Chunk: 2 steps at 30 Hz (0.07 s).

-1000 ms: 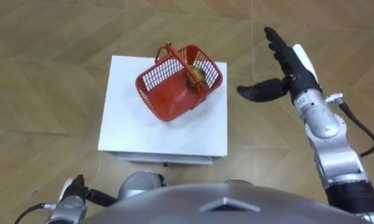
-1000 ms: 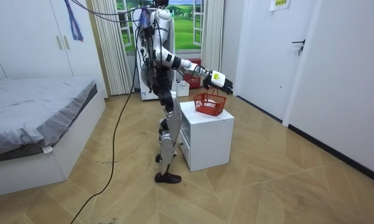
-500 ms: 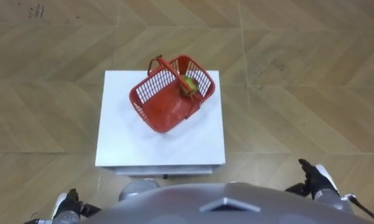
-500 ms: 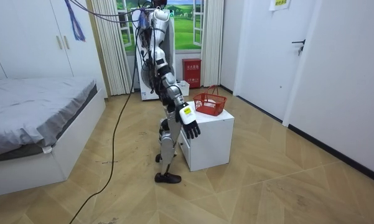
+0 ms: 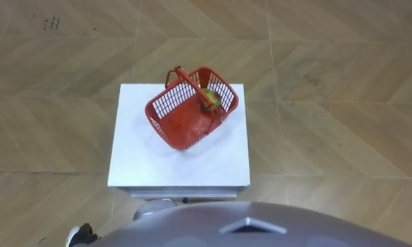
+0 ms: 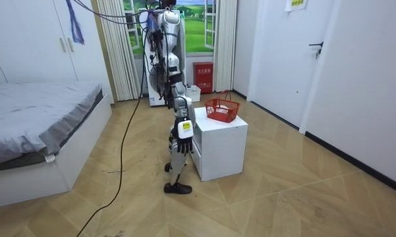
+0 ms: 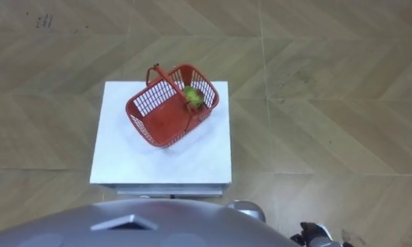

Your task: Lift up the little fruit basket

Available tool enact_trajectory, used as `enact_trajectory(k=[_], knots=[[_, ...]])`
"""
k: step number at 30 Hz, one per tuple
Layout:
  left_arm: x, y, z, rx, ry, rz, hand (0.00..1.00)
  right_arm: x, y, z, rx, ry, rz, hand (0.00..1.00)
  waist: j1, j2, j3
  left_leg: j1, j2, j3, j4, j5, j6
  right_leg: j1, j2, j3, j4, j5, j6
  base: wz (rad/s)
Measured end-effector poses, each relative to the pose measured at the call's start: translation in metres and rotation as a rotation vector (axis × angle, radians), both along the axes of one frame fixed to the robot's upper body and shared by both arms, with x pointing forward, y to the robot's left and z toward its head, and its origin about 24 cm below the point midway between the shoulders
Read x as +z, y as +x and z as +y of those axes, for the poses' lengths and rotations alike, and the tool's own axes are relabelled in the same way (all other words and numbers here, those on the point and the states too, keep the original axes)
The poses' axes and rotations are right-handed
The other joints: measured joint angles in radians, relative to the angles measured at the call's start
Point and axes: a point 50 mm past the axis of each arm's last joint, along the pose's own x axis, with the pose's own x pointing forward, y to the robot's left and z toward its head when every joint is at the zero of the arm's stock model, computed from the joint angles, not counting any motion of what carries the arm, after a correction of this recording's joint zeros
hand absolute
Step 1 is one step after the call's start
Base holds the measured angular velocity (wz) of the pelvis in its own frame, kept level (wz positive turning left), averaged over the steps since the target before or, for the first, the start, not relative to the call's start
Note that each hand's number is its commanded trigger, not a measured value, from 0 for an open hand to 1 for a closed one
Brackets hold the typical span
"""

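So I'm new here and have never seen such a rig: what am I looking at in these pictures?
It is a humanoid robot on two legs, with two five-fingered hands. Two pictures come from a stereo camera on its head, looking down. The third comes from a camera standing in the room. Before the robot stands a white cabinet, and on it a red basket with a fruit inside. Neither hand is on the basket. The right hand hangs open at the robot's side, and a bit of the left hand peeks in at the lower left.
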Motion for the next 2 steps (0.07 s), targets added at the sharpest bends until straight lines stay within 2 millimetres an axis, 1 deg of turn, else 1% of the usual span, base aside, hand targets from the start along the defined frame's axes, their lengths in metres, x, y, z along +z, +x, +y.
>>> enact_trajectory(k=[2], knots=[[-0.0015,0.0,-0.0054,0.0,-0.015,0.0,0.0,-0.0006,-0.0043,0.0021,-0.016,0.027,0.032,0.0,0.0,0.0,-0.0004,0.014,-0.004,-0.001,-0.007,-0.004,-0.005,0.016,0.003,-0.001,-0.009,-0.002,0.0,0.02]])
